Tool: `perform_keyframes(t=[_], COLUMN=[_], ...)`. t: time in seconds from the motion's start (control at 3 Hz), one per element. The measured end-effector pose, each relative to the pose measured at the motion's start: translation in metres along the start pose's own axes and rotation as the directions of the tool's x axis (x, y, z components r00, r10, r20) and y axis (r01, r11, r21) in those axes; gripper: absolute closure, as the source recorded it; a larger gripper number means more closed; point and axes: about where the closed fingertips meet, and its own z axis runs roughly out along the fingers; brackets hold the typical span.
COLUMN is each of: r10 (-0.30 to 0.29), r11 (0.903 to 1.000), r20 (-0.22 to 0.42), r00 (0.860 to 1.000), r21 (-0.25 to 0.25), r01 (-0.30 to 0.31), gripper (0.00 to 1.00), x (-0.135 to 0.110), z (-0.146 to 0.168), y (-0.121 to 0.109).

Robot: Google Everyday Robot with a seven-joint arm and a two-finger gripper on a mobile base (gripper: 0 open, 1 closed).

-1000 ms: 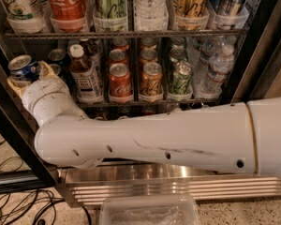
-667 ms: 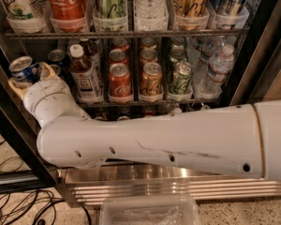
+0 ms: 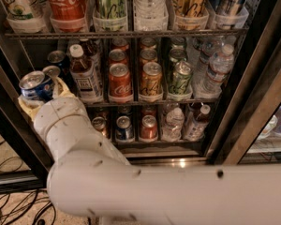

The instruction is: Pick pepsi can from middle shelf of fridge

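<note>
We note the claw (image 3: pixel 43 93) clenched around the tilted pepsi can (image 3: pixel 33 84), at the left end of the middle shelf (image 3: pixel 131 102) of the fridge (image 3: pixel 253 78).

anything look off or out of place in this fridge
Only the pepsi can: it is tilted, clamped in the gripper at the left end of the middle shelf, outside the can lanes. Nothing looks spilled.

Warm, dim light. At 7 o'clock a pale speckled floor (image 3: pixel 22 198) shows, with black cables (image 3: pixel 4 211) tangled across it. At 3 o'clock, past a dark slanting frame, a pale shelf (image 3: pixel 267 147) carries round containers (image 3: pixel 274 123) too blurred to name. The claw (image 3: pixel 37 90) is at 9 o'clock, clasping the pepsi can (image 3: pixel 33 84).
</note>
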Motion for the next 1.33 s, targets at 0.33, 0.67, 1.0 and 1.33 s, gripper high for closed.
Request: perform_keyframes(t=[0.33,0.67,1.0,1.33], r10=[0.009,0.052,0.175,0.313], r11=[0.9998,0.9972,0.9834,0.9498], r20=[0.013,0.053,0.084,0.08], r00=[1.0,0.997,0.981,0.946], r21=[0.02,0.051,0.033,-0.023], r01=[-0.009,-0.054,-0.179,-0.312], gripper=[1.0,1.0,1.0,1.0], x=[-0.004,-0.001,0.003,0.01], z=[-0.033,-0.048,-0.046,-0.038], y=[-0.009,-0.039,-0.059,-0.063])
